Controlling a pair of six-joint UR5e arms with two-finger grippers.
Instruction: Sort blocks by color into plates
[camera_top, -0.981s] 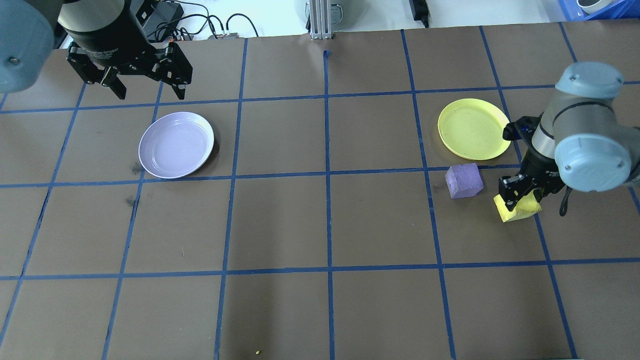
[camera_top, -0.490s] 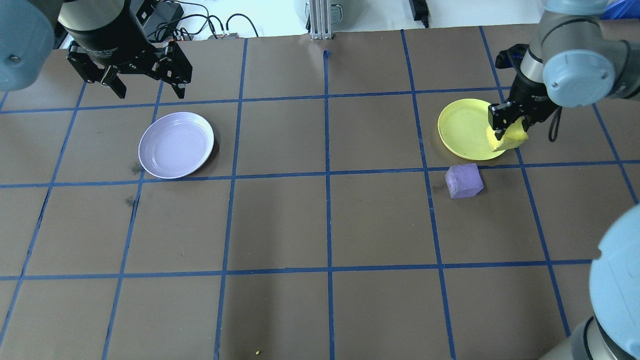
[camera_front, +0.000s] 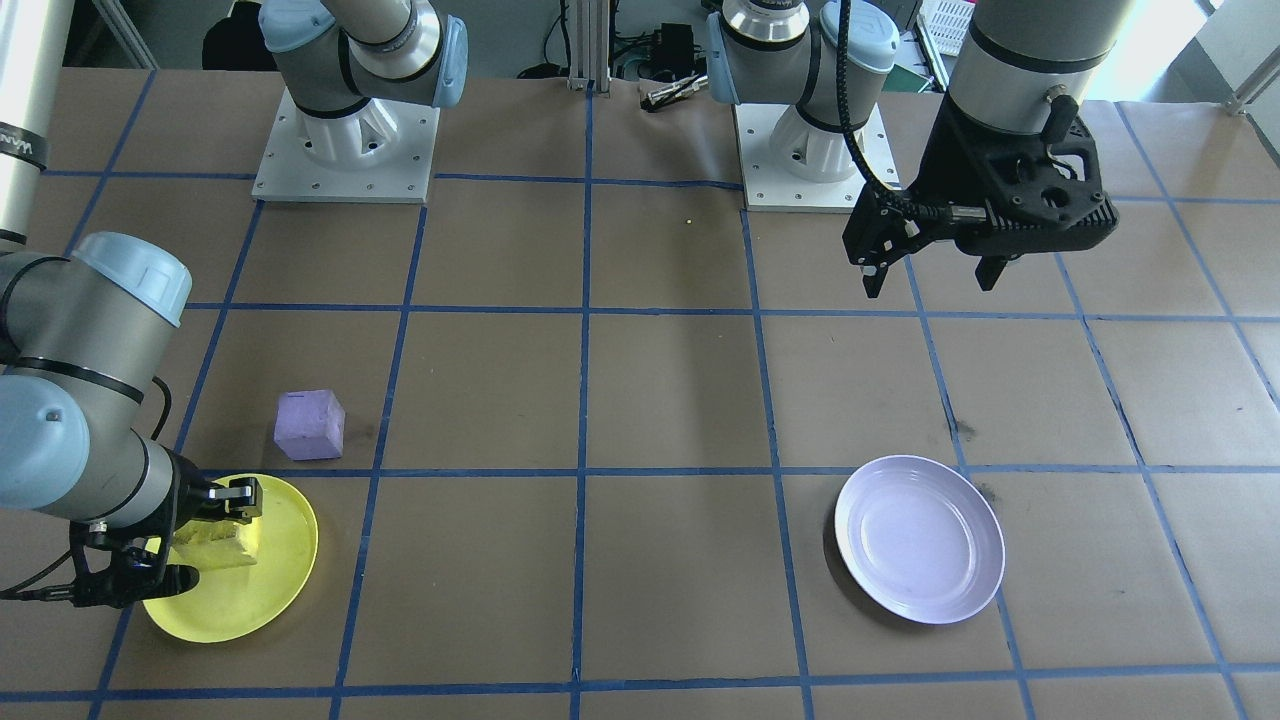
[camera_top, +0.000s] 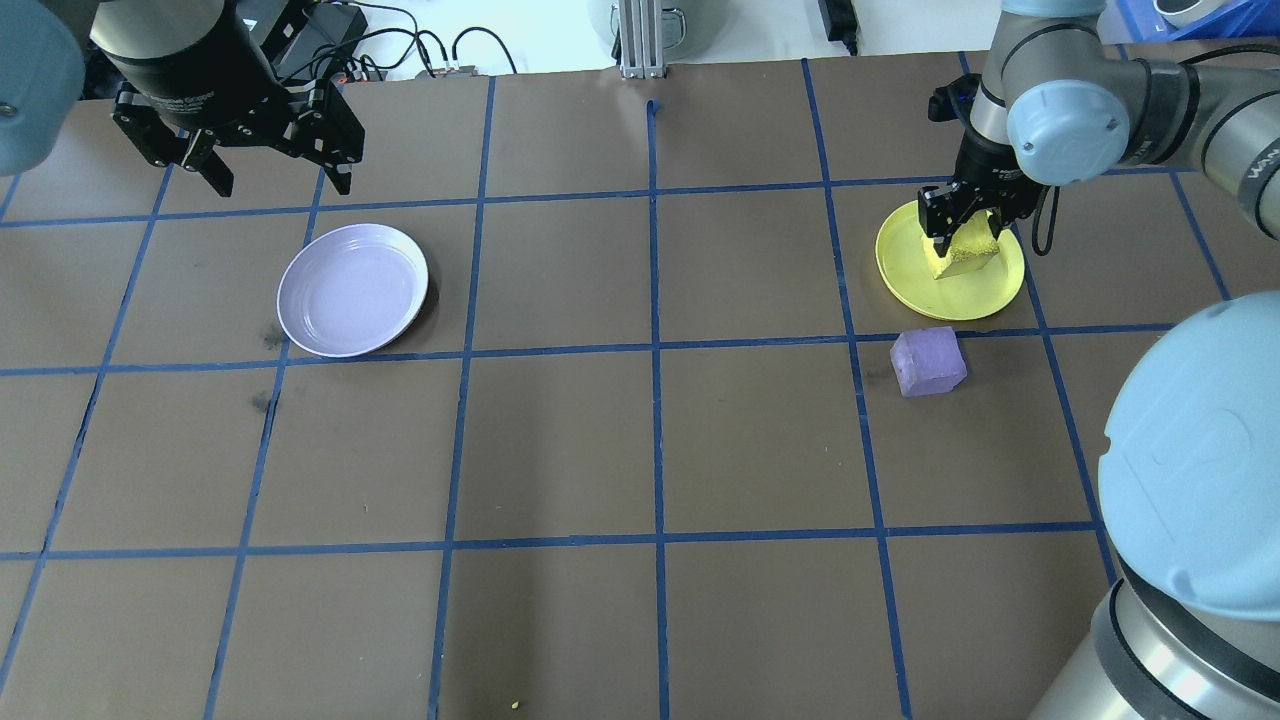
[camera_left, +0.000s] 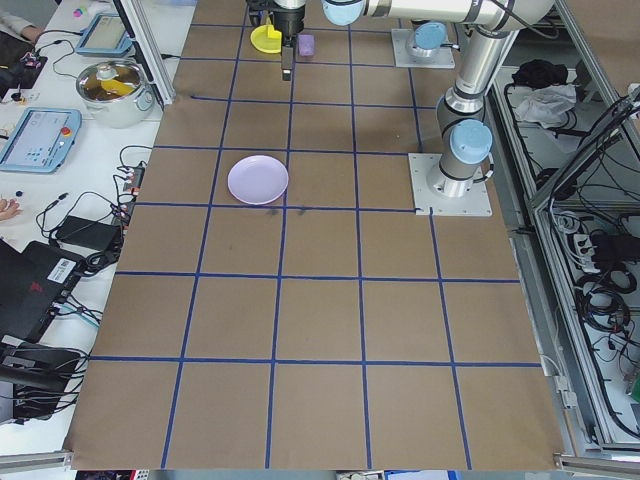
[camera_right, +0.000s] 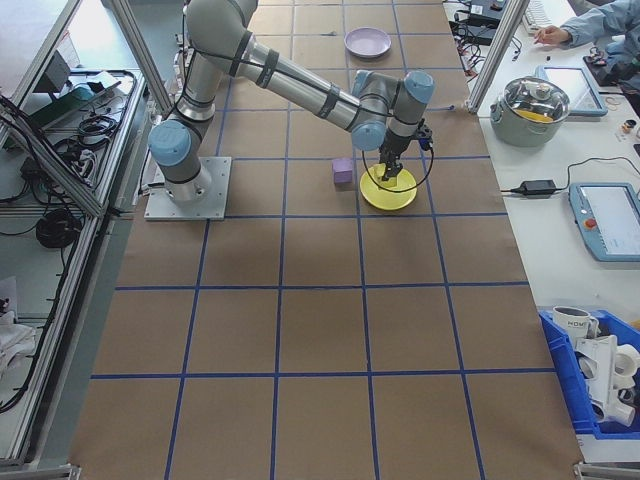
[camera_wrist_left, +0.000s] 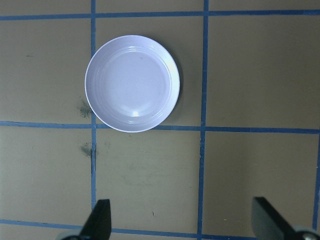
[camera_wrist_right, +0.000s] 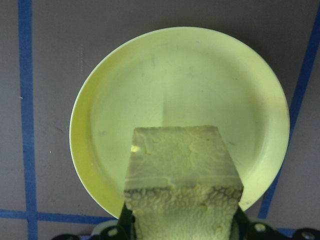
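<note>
Yellow block (camera_top: 965, 250) moved over plate (camera_top: 912, 275), rough-surfaced

Crumbly, rough foam on the bright yellow cube (camera_wrist_right: 182, 175); smooth, faintly glossy plastic on the round yellow plate (camera_wrist_right: 125, 100); matt brown paper tabletop (camera_top: 560, 440).

Overhead and front cams face each other, both wide, sharing the whole table (camera_top: 640, 450). Side cams look along it from afar. Wrist cams look straight down, close, past their own fingertips.

Table (camera_top: 640, 450) w/ yellow plate (camera_top: 915, 285), lavender plate (camera_top: 352, 290), purple block (camera_top: 928, 362).
</note>
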